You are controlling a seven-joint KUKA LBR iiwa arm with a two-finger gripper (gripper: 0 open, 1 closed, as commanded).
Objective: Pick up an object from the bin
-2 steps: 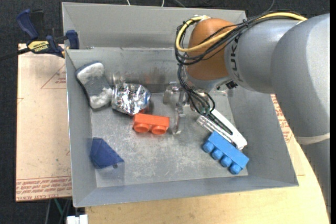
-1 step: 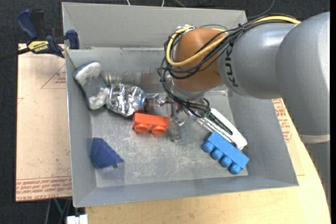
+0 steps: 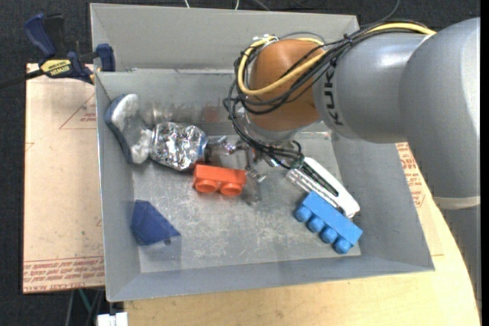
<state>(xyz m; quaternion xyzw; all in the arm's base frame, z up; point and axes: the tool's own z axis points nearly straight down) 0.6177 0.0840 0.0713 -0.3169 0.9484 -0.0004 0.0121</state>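
The gripper (image 3: 253, 178) is low in the middle of the bin (image 3: 252, 252), just at the right end of the orange brick (image 3: 218, 180). Whether it is apart or together I cannot tell; the wrist hides it. The foil ball (image 3: 177, 146) lies just behind this brick, and the blue brick (image 3: 327, 222) is apart, to the right. To do the step well, I think it should centre over the orange brick, descend straight, and grip across the short side without catching the foil.
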